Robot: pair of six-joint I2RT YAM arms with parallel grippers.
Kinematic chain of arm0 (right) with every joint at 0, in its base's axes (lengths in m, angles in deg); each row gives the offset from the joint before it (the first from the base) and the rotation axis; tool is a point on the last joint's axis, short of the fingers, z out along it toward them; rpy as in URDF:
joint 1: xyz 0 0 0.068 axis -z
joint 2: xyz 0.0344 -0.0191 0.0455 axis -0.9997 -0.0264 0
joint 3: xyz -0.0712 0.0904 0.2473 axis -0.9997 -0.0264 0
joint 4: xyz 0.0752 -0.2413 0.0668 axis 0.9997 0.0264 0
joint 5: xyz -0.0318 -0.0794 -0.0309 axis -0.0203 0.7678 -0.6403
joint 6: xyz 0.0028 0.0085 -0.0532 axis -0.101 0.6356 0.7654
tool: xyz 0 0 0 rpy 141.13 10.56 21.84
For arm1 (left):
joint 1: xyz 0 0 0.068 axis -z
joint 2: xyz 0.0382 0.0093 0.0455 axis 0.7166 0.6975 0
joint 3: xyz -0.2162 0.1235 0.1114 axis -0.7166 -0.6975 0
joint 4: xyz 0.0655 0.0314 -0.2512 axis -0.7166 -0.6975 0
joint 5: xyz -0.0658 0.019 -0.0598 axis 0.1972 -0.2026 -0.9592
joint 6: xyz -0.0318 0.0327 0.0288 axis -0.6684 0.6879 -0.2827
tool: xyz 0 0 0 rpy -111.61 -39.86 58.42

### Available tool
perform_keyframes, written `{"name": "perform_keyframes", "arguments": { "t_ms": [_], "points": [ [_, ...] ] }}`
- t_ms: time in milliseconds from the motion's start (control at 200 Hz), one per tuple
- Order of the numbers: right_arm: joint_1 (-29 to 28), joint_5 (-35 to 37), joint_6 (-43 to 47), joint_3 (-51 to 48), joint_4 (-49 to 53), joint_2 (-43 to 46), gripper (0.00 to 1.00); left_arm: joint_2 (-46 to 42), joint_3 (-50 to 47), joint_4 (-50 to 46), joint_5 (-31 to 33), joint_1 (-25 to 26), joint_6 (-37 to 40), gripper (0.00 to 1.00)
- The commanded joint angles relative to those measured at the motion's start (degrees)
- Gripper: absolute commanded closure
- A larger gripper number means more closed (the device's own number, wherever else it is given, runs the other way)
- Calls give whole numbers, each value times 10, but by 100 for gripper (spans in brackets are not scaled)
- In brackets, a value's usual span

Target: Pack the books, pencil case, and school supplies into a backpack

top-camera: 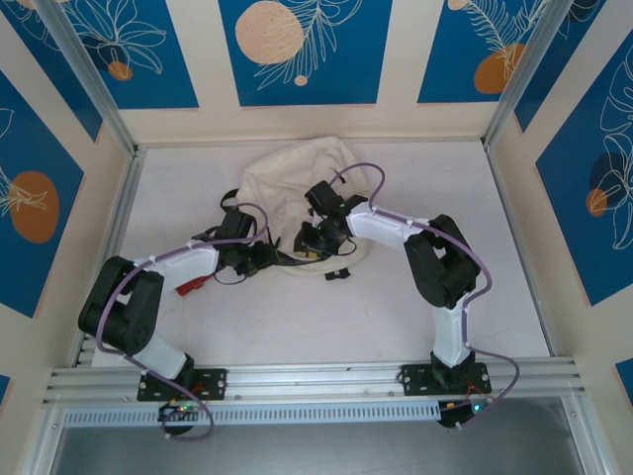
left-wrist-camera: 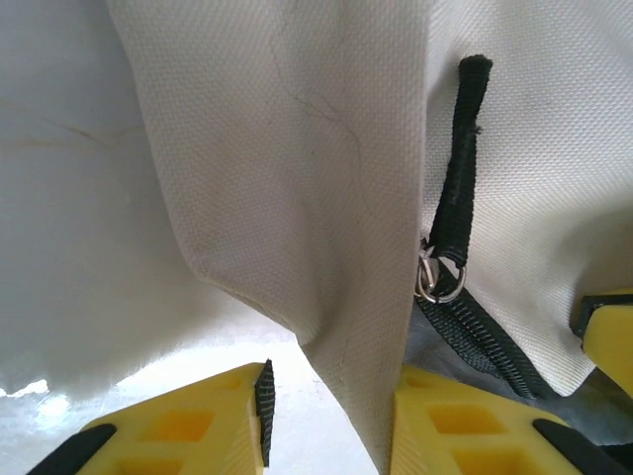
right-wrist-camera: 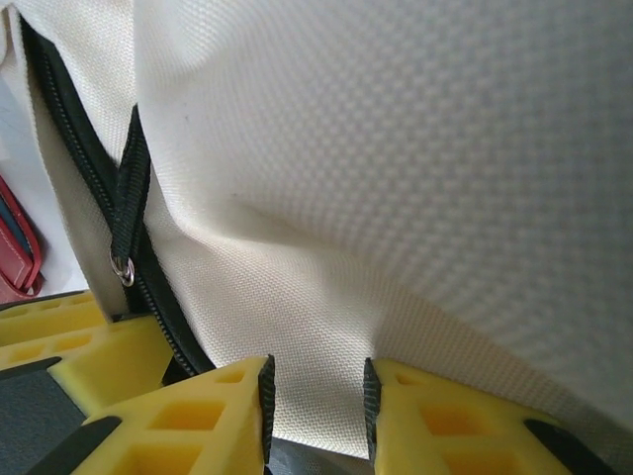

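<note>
The backpack (top-camera: 297,173) lies slumped at the middle back of the surface (top-camera: 396,307), and both arms reach in to its near edge. The left tool (left-wrist-camera: 331,396) is partly open. It straddles a hanging fold of canvas beside the zipper pull (left-wrist-camera: 438,282), with a gap showing on one side, so the fold is not yet pinched. The right tool (right-wrist-camera: 316,396) is also partly open, with canvas showing beyond the gap, not gripped. Taking cloth on either side of the zipper probably serves to pull the mouth apart for packing. A red item (top-camera: 193,285) waits near the left arm.
</note>
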Motion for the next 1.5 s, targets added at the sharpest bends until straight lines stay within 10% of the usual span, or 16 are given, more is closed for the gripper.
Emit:
{"name": "perform_keyframes", "arguments": {
  "t_ms": [0, 255, 1495],
  "points": [
    [-10, 4, 28, 31, 19, 12, 68, -20, 0, -6, -14, -15, 19, 65],
    [-17, -22, 30, 106, 22, -26, 64, -87, -2, -38, -24, -45, 22, 47],
    [-21, -56, -42, 266, 75, -211, 80, -27, 44, -13, 6, -73, -4, 54]
  ]
}}
